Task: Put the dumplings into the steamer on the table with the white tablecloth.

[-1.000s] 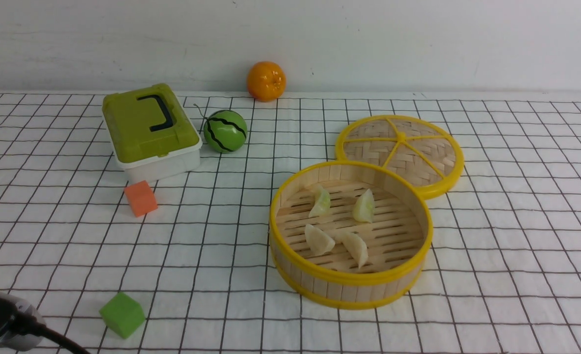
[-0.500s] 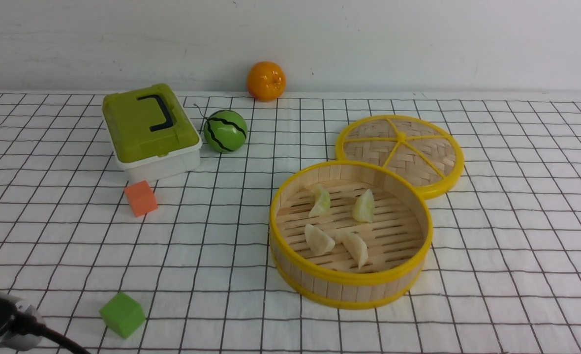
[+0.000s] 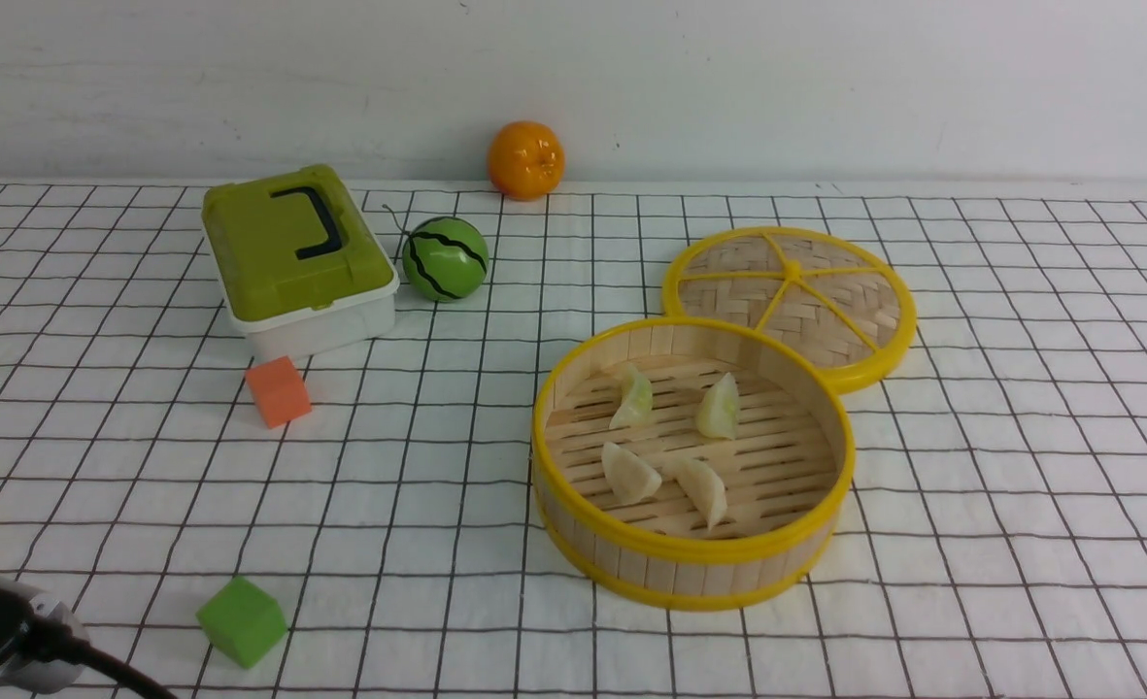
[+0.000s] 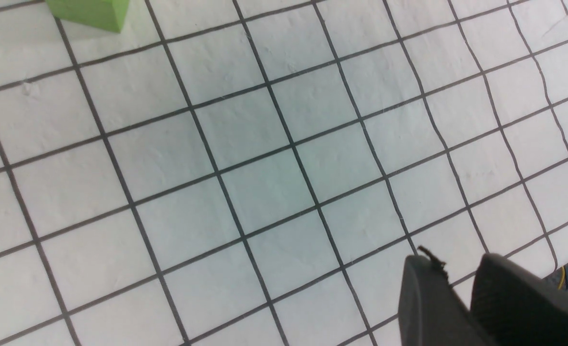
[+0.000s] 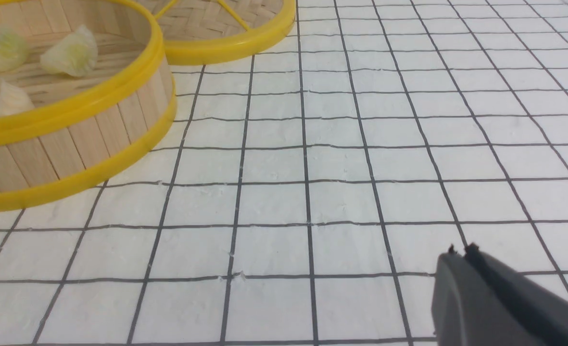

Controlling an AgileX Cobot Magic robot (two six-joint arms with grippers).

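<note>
The steamer [image 3: 691,571] stands on the white tablecloth [image 3: 418,466] right of centre. On its slatted floor lie two pale green dumplings [image 3: 633,396] [image 3: 719,408] and two cream ones [image 3: 629,473] [image 3: 704,490]. The right wrist view shows the steamer's wall [image 5: 72,134] and a green dumpling [image 5: 74,55] from the side. My right gripper [image 5: 459,252] hangs shut and empty over bare cloth, well to the side of the basket. My left gripper [image 4: 457,262] is slightly open with only cloth showing between its fingers. In the front view only a piece of the left arm [image 3: 0,631] shows, at the near left corner.
The flat woven lid [image 3: 792,301] lies touching the steamer's far side. A green cube [image 3: 241,621] sits near the left arm; it also shows as the green cube [image 4: 91,12]. Further back are an orange cube [image 3: 278,391], a green-lidded box [image 3: 296,257], a watermelon ball [image 3: 445,258] and an orange [image 3: 525,160].
</note>
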